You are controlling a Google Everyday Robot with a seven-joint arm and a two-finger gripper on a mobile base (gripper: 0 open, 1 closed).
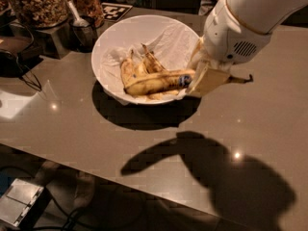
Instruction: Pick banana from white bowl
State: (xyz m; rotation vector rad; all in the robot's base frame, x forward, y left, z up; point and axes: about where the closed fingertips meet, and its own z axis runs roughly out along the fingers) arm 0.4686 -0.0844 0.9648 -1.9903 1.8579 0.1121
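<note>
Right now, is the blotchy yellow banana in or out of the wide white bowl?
Partly out: the gripper at the white bowl's right rim holds the banana, its stem end jutting past the rim over the table.
</note>
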